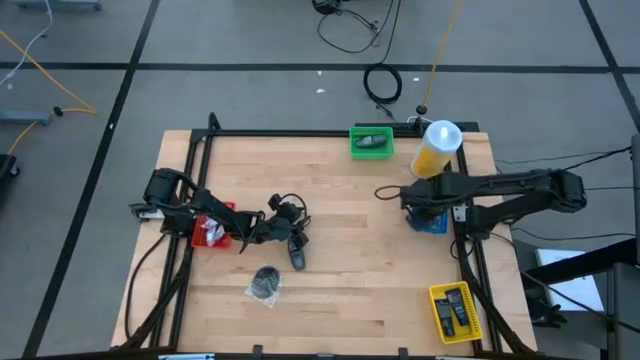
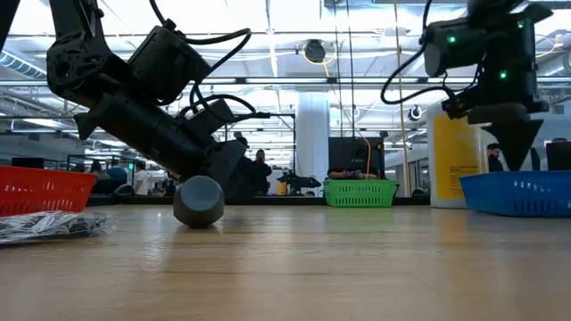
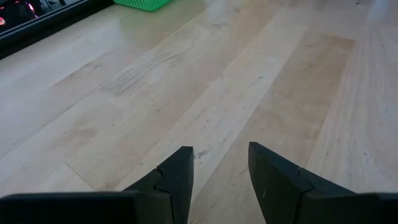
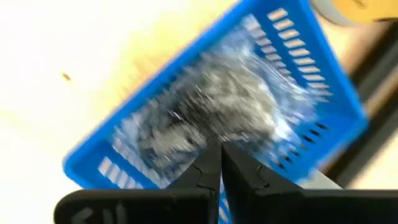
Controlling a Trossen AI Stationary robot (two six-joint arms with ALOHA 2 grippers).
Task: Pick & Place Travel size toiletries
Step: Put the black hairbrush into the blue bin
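Observation:
A dark grey round packet in clear wrap [image 1: 266, 283] lies flat on the wooden table near its front edge; in the low view it is the crinkled packet [image 2: 49, 225]. A short dark tube [image 1: 297, 257] lies on its side just on the near side of my left gripper [image 1: 296, 232], and its round end [image 2: 198, 201] faces the low view. My left gripper [image 3: 221, 152] is open over bare wood with nothing between its fingers. My right gripper [image 4: 221, 152] is shut, points down and hangs over the blue basket [image 1: 432, 221], where wrapped grey packets [image 4: 205, 106] lie.
A red basket [image 1: 210, 231] sits beside the left arm. A green basket [image 1: 371, 142] with a dark item stands at the far edge, next to a tall yellow bottle [image 1: 437, 150]. A yellow basket [image 1: 455, 310] with dark tubes is at the near right corner. Bare wood lies mid-table.

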